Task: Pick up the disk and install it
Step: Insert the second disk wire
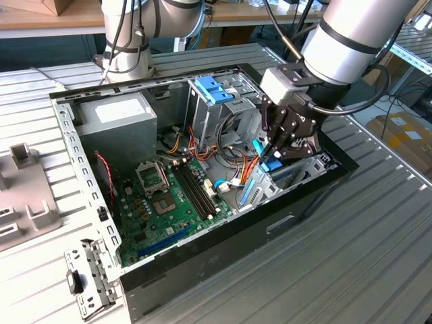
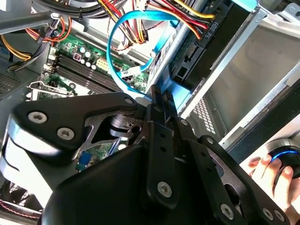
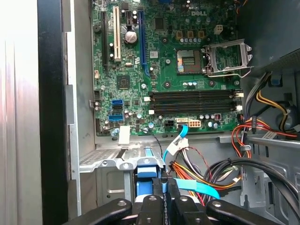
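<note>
- Disk [image 1: 270, 166], blue-framed, standing on edge in the metal bay [image 3: 110, 161] at the front corner of the open computer case [image 1: 324, 177], on the exterior view's right; blue tab [image 3: 146, 169] visible just above the fingertips in the first wrist view.
- Gripper [image 1: 273, 152] down inside the case, jaws clenched on the disk's blue tab, black fingers [image 2: 159, 123] pressed together in the second wrist view.
- Light blue flat data cable [image 2: 112, 51] looping just beside the disk, with red, yellow and orange power wires [image 3: 243, 136] bundled near it.
- Green motherboard [image 1: 169, 202] lying flat on the case floor, with black memory slots [image 3: 194, 99] and an empty processor socket [image 3: 227, 56].
- Grey power supply box [image 1: 121, 115] in the far corner of the case, on the exterior view's left.
- Paler blue bracket [image 1: 214, 89] on top of the drive cage at the back of the case, well apart from the gripper.
- Case resting on a ribbed metal desk [image 1: 351, 256]; loose metal bracket [image 1: 88, 277] lying on the desk beside the case's near corner.
- Person's hand [image 2: 276, 180] on a dark, blue-lit object at the edge of the second wrist view.
</note>
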`<state>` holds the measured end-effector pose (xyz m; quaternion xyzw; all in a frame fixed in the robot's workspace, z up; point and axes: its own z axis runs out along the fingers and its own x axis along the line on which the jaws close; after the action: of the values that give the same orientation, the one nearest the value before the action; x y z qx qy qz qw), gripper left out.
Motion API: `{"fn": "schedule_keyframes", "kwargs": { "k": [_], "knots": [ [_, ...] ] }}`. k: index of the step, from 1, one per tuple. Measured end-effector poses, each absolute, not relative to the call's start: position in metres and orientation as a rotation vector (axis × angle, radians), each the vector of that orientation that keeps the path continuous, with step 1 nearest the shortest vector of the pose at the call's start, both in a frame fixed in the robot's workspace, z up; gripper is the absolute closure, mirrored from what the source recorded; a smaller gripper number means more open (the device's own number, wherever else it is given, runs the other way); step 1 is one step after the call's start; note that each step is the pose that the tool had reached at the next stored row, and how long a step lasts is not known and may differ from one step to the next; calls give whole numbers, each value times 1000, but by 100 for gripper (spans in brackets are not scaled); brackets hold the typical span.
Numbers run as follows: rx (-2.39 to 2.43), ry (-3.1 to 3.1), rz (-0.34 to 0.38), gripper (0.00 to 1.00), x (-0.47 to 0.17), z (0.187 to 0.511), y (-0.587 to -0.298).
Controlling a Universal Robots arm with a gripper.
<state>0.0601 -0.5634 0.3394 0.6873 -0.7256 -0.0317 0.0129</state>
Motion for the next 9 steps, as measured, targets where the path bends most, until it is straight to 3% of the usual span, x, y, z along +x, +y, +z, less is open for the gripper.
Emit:
{"fn": "schedule_keyframes", "kwargs": {
  "k": [9],
  "knots": [
    [2142, -2261, -99, 84, 60, 338, -565]
  ]
}}
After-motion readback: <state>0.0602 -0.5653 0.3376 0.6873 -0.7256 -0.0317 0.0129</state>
